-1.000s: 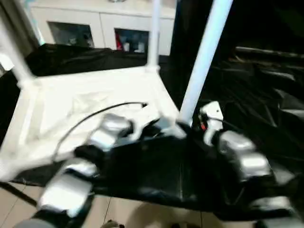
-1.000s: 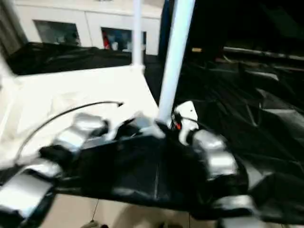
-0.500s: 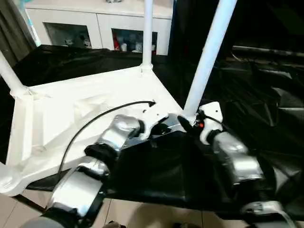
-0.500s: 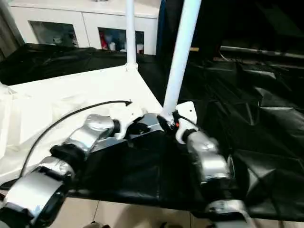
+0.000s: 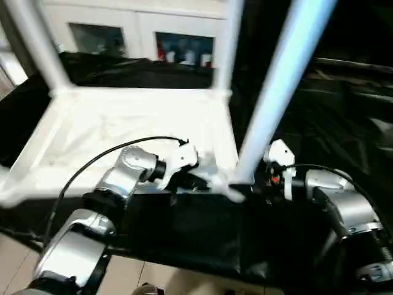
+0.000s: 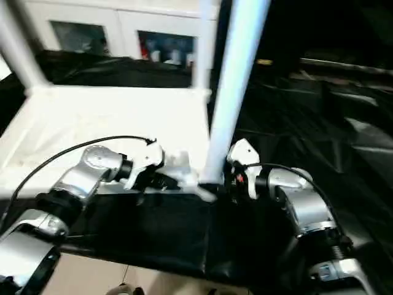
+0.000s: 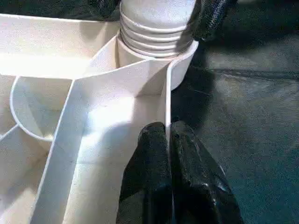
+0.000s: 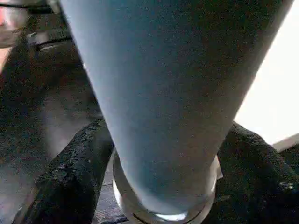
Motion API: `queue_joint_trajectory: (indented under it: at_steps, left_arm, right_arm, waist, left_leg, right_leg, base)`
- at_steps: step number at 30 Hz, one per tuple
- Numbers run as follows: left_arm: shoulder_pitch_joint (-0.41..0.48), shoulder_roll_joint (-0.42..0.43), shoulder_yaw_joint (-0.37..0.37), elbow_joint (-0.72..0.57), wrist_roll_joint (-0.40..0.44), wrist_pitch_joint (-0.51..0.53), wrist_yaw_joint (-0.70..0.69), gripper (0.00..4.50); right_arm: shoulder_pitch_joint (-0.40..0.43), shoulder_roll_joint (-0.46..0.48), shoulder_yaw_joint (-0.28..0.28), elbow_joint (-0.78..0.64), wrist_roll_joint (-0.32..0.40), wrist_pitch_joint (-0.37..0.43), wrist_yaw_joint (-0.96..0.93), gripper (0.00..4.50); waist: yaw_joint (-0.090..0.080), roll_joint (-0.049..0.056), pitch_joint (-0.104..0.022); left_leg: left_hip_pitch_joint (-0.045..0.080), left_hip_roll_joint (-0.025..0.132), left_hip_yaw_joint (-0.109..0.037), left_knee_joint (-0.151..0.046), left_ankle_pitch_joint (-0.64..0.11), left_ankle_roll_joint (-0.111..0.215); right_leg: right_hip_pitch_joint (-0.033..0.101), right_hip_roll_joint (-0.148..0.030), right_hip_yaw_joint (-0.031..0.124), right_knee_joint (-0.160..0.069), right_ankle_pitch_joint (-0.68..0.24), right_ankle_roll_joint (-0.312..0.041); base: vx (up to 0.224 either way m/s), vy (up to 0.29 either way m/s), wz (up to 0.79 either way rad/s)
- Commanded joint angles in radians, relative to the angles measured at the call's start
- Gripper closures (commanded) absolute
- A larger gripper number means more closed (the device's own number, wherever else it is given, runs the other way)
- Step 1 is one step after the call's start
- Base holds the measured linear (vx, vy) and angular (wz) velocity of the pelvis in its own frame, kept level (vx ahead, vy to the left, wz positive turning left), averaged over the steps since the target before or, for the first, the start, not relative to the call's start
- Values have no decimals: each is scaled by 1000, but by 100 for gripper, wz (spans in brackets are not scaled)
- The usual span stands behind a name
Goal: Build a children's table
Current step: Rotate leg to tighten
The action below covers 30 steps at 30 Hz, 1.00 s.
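Below, your right hand (image 8: 163, 186) clasps the leg (image 8: 168, 93) at its base; your left hand (image 7: 169, 144) pinches the tabletop (image 5: 123, 123) rim.

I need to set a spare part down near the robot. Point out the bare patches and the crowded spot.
Free: the middle of the upturned table top, between the far legs and the left gripper; also the black sheet right of the near leg. Crowded: the near corner socket, where the left gripper pinches the rim and the right gripper flanks the leg.

Head cameras are looking forward and down over both forearms; both wrist cameras are sitting close, sharing the near leg (image 5: 279, 92).
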Motion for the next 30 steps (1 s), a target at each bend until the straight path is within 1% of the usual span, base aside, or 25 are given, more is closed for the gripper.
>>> queue_joint_trajectory:
  at_steps: [1,4,5,6,7,8,9,10,11,15,17,18,19,20,21,22,23,24,25,26,27,28,29,30]
  left_arm:
    - [16,-7,-26,-5,-7,-5,-38,450]
    - [14,-4,-21,-4,-5,-7,-32,450]
    - [14,-4,-19,-5,-5,-6,-29,450]
    - [14,-4,-18,-5,-5,-6,-25,450]
    - [13,-5,-17,-4,-5,-6,-20,450]
    - [13,-5,-16,-4,-4,-5,-15,450]
    - [12,-6,-15,-3,-3,-5,-9,450]
    - [11,-5,-15,-3,-3,-6,-7,450]
    - [11,-5,-15,-2,-3,-7,-5,450]
    - [3,-14,-5,12,-3,-9,30,450]
    - [-4,-25,5,25,-3,-3,65,450]
    - [-10,-35,13,36,1,1,100,450]
    - [-22,-54,24,56,9,13,166,450]
    - [-23,-56,25,58,10,14,172,450]
    - [-30,-67,29,70,17,19,213,450]
    - [-30,-67,29,70,17,19,213,450]
    - [-42,-93,40,93,27,33,299,450]
    - [-47,-107,45,102,30,39,336,450]
    - [-60,-151,61,126,33,65,443,450]
    - [-60,-151,61,126,33,65,443,450]
    - [-64,-183,67,134,34,77,501,450]
    - [-63,-202,65,137,39,78,523,450]
    - [-62,-216,63,139,44,79,540,450]
    - [-62,-216,63,139,44,79,540,450]
  right_arm:
    - [-8,-19,15,-15,5,10,29,96]
    - [-4,-21,31,-10,-16,3,40,96]
    - [-5,-19,33,-8,-18,2,40,110]
    - [-6,-17,34,-7,-17,4,40,110]
    - [-6,-15,34,-8,-16,5,39,128]
    - [-7,-13,34,-9,-12,8,37,128]
    - [-7,-11,32,-11,-10,11,34,131]
    - [-8,-9,32,-11,-9,12,33,152]
    - [-9,-8,31,-10,-8,14,33,162]
    - [6,7,18,-25,13,21,20,173]
    - [19,28,2,-24,20,24,-12,177]
    - [21,50,-11,-8,11,21,-63,177]
    - [17,89,-32,34,-15,6,-167,178]
    - [17,93,-34,39,-18,5,-177,178]
    - [14,117,-44,66,-37,-6,-246,178]
    - [14,117,-44,66,-37,-6,-246,178]
    - [8,168,-72,106,-59,-11,-382,179]
    - [7,194,-87,118,-63,-6,-442,179]
    - [3,270,-135,145,-68,12,-620,179]
    - [3,270,-135,145,-68,12,-620,180]
    - [4,318,-157,150,-75,20,-714,180]
    - [6,347,-161,152,-83,21,-758,180]
    - [7,367,-162,154,-90,20,-788,180]
    - [7,367,-162,154,-90,20,-788,180]
  waist:
    - [-2,-13,-64]
    - [2,-15,-60]
    - [3,-16,-60]
    - [4,-16,-59]
    - [4,-16,-58]
    - [4,-16,-58]
    - [4,-15,-59]
    - [4,-15,-59]
    - [4,-15,-59]
    - [4,-14,-60]
    - [4,-15,-60]
    - [3,-14,-59]
    - [-2,-21,-61]
    - [-3,-19,-61]
    - [-7,-18,-59]
    - [-11,-19,-59]
    - [-20,-18,-58]
    - [-27,-15,-56]
    - [-35,-17,-56]
    - [-36,-16,-57]
    - [-40,-5,-59]
    - [-43,-13,-59]
    - [-44,-13,-59]
    - [-45,-12,-59]
  left_leg:
    - [16,34,-7,-56,-172,92]
    - [15,33,-8,-58,-191,81]
    - [17,32,-8,-58,-204,72]
    - [17,32,-8,-60,-214,64]
    - [17,32,-9,-60,-217,61]
    - [18,33,-9,-61,-220,55]
    - [19,33,-9,-61,-222,52]
    - [18,33,-10,-62,-219,51]
    - [18,32,-10,-61,-219,51]
    - [18,32,-10,-61,-215,52]
    - [17,31,-10,-61,-225,50]
    - [18,31,-11,-62,-231,45]
    - [19,31,-11,-63,-239,36]
    - [19,29,-13,-62,-242,30]
    - [18,28,-15,-65,-256,19]
    - [17,27,-16,-66,-259,14]
    - [17,27,-17,-67,-273,10]
    - [21,26,-17,-67,-296,2]
    - [17,25,-19,-69,-298,-6]
    - [20,25,-20,-70,-304,-10]
    - [21,24,-20,-68,-309,-11]
    - [19,23,-20,-68,-306,-7]
    - [18,21,-18,-67,-305,-2]
    - [19,20,-18,-67,-304,8]
  right_leg:
    - [44,-47,37,-43,-112,-272]
    - [45,-50,37,-49,-166,-256]
    - [44,-51,38,-53,-199,-245]
    - [44,-52,38,-56,-224,-237]
    - [44,-52,38,-57,-235,-233]
    - [43,-51,38,-58,-246,-226]
    - [43,-51,39,-58,-249,-223]
    - [43,-50,38,-57,-243,-223]
    - [43,-50,38,-57,-240,-223]
    - [44,-49,38,-56,-227,-227]
    - [44,-50,37,-58,-245,-223]
    - [41,-51,38,-60,-258,-219]
    - [41,-50,37,-62,-274,-213]
    - [39,-52,38,-62,-288,-209]
    - [39,-54,37,-67,-325,-198]
    - [41,-53,36,-68,-336,-192]
    - [37,-52,36,-70,-350,-185]
    - [31,-50,36,-75,-374,-182]
    - [34,-50,36,-74,-382,-177]
    - [33,-50,36,-76,-389,-173]
    - [32,-50,37,-76,-385,-172]
    - [36,-49,36,-78,-369,-172]
    - [35,-47,37,-78,-361,-173]
    - [33,-48,38,-80,-364,-171]
  base:
    - [0,0,0]
    - [0,0,0]
    - [0,0,0]
    - [0,0,0]
    - [0,0,0]
    - [0,0,0]
    - [0,0,0]
    - [0,0,0]
    - [0,0,0]
    - [0,0,0]
    - [0,0,0]
    - [0,0,0]
    - [0,0,0]
    - [0,0,0]
    - [0,0,0]
    - [0,0,0]
    - [0,0,0]
    - [0,0,0]
    - [0,0,0]
    - [0,0,0]
    - [0,0,0]
    - [0,0,0]
    - [0,0,0]
    - [0,0,0]
